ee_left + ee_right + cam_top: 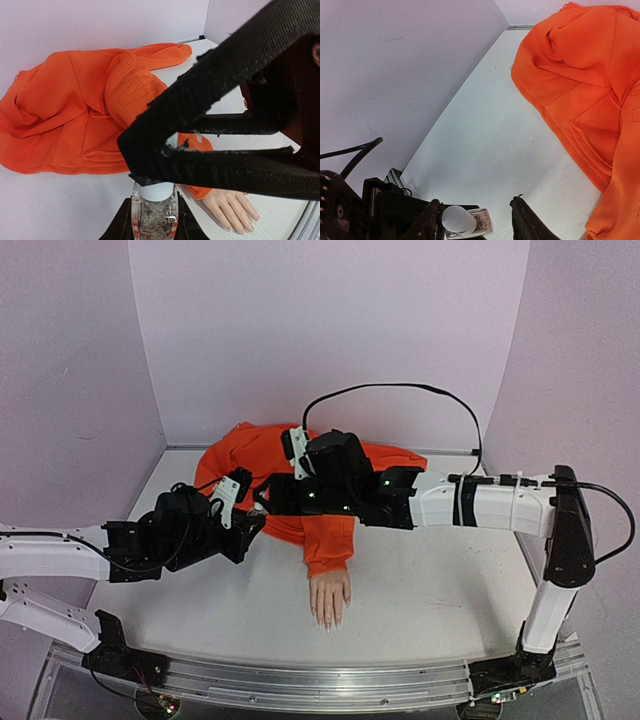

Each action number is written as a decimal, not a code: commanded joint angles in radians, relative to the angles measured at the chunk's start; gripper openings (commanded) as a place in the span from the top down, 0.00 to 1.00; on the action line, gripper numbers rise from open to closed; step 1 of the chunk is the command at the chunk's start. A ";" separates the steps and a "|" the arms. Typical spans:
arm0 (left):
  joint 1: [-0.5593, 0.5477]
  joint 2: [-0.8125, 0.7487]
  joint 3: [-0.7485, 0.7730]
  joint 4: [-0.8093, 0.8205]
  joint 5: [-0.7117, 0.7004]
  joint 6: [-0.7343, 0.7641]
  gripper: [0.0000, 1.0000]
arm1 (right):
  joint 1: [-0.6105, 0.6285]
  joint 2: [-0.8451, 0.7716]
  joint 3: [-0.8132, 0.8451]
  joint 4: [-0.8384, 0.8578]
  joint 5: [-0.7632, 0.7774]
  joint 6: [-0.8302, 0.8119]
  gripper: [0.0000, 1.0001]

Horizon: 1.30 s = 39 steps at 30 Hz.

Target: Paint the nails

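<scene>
Uncapping stage: the left gripper [154, 227] clamps the small clear bottle [153, 207] at bottom centre, while the right gripper [479, 222] stands part-open astride its white cap [457, 218]. Next, those jaws must close and twist. The nails [328, 624] tip the mannequin hand [331, 597], lower centre overhead.

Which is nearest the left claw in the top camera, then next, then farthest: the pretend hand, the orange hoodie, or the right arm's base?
1. Orange hoodie, right beside the left claw, on its right.
2. Pretend hand, in the middle, toward the front.
3. Right arm's base, far front right corner.
</scene>
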 commanded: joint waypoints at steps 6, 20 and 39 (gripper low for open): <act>-0.003 -0.015 0.072 0.035 -0.030 -0.034 1.00 | 0.003 0.044 0.064 0.010 -0.097 0.022 0.64; 0.009 -0.163 0.083 0.046 0.707 -0.107 1.00 | -0.068 -0.128 -0.213 0.274 -1.043 -0.427 1.00; 0.006 -0.135 0.053 0.064 0.216 0.075 1.00 | -0.139 -0.277 -0.253 0.108 -0.309 -0.199 0.20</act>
